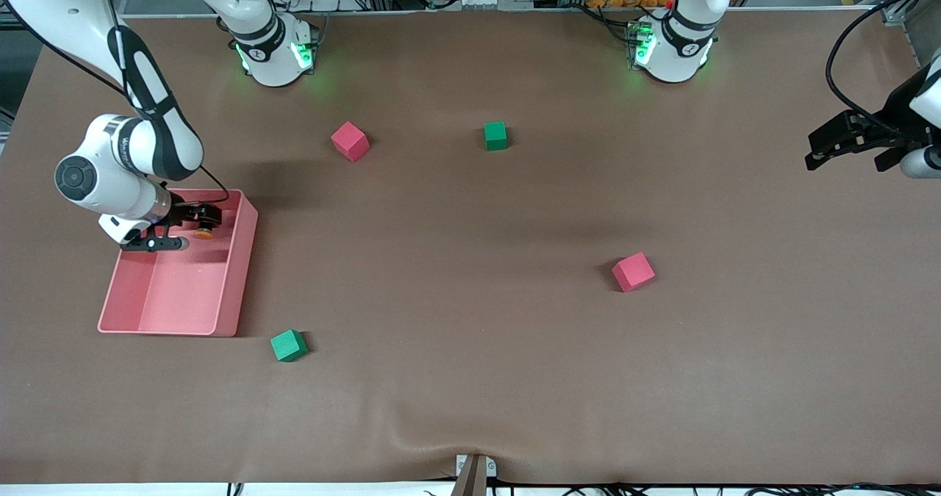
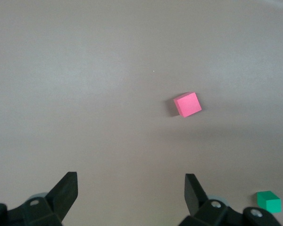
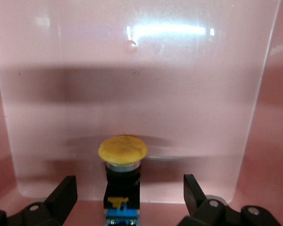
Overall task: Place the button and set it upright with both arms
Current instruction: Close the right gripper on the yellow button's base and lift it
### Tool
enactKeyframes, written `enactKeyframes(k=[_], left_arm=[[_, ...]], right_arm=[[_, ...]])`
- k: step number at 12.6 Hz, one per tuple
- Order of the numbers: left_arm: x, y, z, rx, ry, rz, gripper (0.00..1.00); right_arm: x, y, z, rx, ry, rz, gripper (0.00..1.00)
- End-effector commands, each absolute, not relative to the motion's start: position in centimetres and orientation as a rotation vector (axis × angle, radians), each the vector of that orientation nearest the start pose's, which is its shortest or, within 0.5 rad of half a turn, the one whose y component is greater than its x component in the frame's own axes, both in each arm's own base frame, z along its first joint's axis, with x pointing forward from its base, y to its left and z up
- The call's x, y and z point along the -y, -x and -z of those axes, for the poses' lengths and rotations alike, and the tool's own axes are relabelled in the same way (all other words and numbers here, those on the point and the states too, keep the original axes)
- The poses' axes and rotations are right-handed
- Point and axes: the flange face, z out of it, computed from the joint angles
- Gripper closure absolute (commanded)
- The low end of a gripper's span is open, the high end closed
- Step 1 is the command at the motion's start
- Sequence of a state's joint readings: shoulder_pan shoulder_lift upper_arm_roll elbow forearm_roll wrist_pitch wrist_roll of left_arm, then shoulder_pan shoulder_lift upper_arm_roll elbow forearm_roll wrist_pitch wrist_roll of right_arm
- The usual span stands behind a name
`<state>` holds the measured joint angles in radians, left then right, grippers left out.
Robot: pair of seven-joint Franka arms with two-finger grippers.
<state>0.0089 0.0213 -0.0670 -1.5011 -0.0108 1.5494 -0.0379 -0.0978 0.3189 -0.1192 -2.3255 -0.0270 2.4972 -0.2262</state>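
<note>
The button (image 1: 204, 233) lies on its side in the pink bin (image 1: 237, 283), at the bin's end farther from the front camera. In the right wrist view the button (image 3: 122, 181) shows its orange cap toward the bin's middle, with its black-and-blue body behind the cap. My right gripper (image 1: 192, 228) is down in the bin and open. Its fingers (image 3: 63, 195) stand on either side of the button's body with a gap on each side. My left gripper (image 1: 810, 152) is open and empty, and waits in the air at the left arm's end of the table (image 2: 130, 188).
A red cube (image 1: 349, 141) and a green cube (image 1: 495, 135) lie toward the robots' bases. Another red cube (image 1: 633, 271) lies mid-table toward the left arm's end. A green cube (image 1: 288, 345) lies beside the bin's near corner. The left wrist view shows a red cube (image 2: 187, 104) and a green cube (image 2: 268, 201).
</note>
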Motion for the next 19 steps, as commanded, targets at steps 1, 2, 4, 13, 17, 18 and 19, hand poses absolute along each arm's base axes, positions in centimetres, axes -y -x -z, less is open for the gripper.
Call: enactKeyframes(k=[1,2,4,13,17,18,19], left_arm=[[3.2,-55.8,-64.6,-0.044,3.145,0.034,0.00],[3.2,-55.8,-64.6,-0.046,3.145,0.034,0.00],[3.2,-55.9,-64.2,-0.048,3.147,0.024,0.00],[3.6,-56.0,-64.1,-0.047,3.155,0.018,0.00],[3.6,-56.2,-63.7,-0.047,3.156,0.009,0.00],[3.6,-56.2,-63.7,-0.049,3.156,0.009,0.00],[3.5,-56.2,-63.7,-0.047,3.156,0.009,0.00]], right_arm=[[10.9,-49.0,-17.8,0.095,3.159,-0.239,0.00],[10.9,-49.0,-17.4,0.096,3.160,-0.234,0.00],[11.1,-49.0,-17.1,0.105,3.162,-0.228,0.00],[9.9,-49.5,-17.3,0.141,3.165,-0.221,0.94],[10.0,-49.5,-17.4,0.138,3.164,-0.220,1.00],[10.0,-49.6,-17.6,0.140,3.165,-0.216,1.00],[9.9,-49.8,-17.9,0.147,3.166,-0.211,1.00]])
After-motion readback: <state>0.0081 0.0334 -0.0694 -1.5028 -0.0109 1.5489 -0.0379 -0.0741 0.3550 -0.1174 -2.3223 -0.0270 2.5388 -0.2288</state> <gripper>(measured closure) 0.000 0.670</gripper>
